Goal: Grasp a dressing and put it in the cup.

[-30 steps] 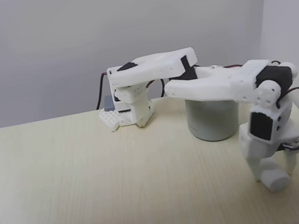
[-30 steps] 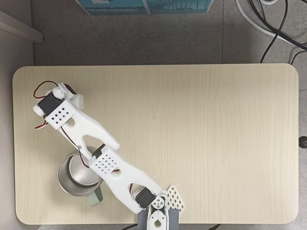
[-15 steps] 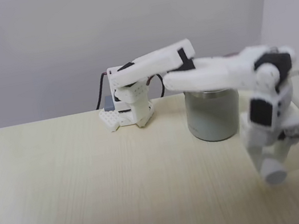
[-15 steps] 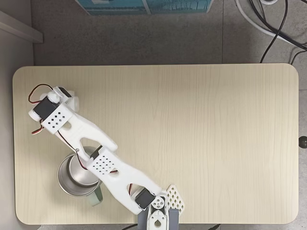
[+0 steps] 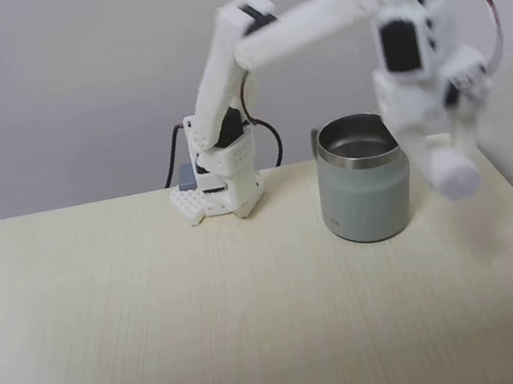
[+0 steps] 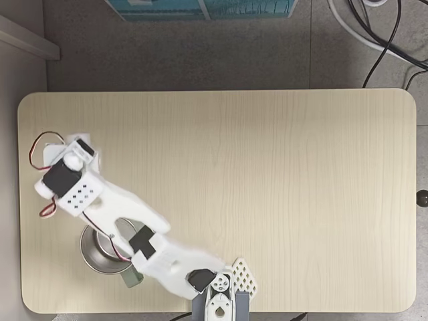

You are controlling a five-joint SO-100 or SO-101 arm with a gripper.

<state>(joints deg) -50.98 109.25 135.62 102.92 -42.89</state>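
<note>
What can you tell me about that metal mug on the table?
The mug is a squat pale grey-green cylinder with a shiny steel rim and interior, likely insulated. It stands upright on the light wooden table, near the arm's base. In the top-down fixed view its handle points toward the table's near edge, and the arm passes above it without touching.

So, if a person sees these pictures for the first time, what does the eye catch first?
First, the white arm, raised high above the wooden table, with its pincer hanging at the right of the side-on fixed view and shut on the dressing, a small white roll. Next, the cup, a grey-green mug with a shiny steel rim, standing just left of the pincer; from above it sits near the table's lower left corner.
</note>
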